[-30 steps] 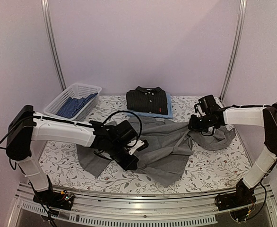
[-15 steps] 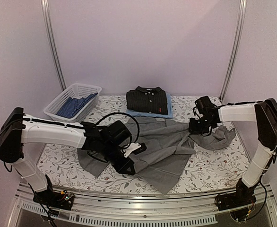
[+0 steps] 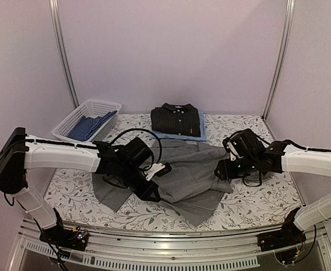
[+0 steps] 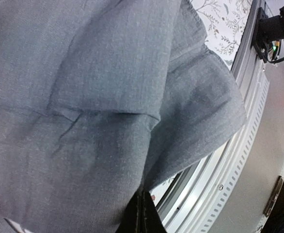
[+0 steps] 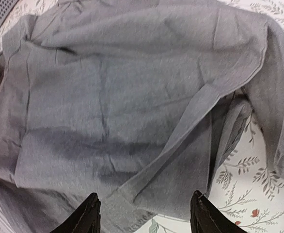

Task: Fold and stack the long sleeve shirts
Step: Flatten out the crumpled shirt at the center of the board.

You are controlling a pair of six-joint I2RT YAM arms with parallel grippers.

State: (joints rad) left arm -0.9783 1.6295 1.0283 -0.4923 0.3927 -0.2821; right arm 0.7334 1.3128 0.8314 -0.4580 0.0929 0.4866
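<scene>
The plain mid-grey collared cloth shirt [image 3: 191, 175] is lying rumpled across the middle of the white floral-printed table [image 3: 261, 197] in the overhead view, between my two arms. My left gripper [image 3: 149, 191] is reaching down onto the grey shirt's left half, where a fold of cloth is bunching up around it, and my right gripper [image 3: 221, 170] is hanging at the shirt's right edge. Behind the grey shirt, at the far side of the table, the folded black collared shirt with pale buttons [image 3: 177, 119] is resting on the folded light blue shirt [image 3: 203, 133], whose edge is peeking out beneath it. The white plastic lattice basket [image 3: 75, 119] is sitting at the far left with dark blue cloth [image 3: 89, 126] inside it. Through my left wrist camera, the grey shirt [image 4: 98, 97] is filling nearly the whole view, hanging in layered folds with the table's metal front rail [image 4: 239, 160] showing beyond it; my left gripper [image 4: 141, 218] is clamped closed, its dark fingers pressing together with grey cloth pinched between them. Through my right wrist camera, the grey shirt [image 5: 122, 97] is spreading out below with a sleeve lying folded across it, and my right gripper [image 5: 147, 216] is hovering over its edge with both fingers [image 5: 91, 213] spread wide apart, holding nothing.
</scene>
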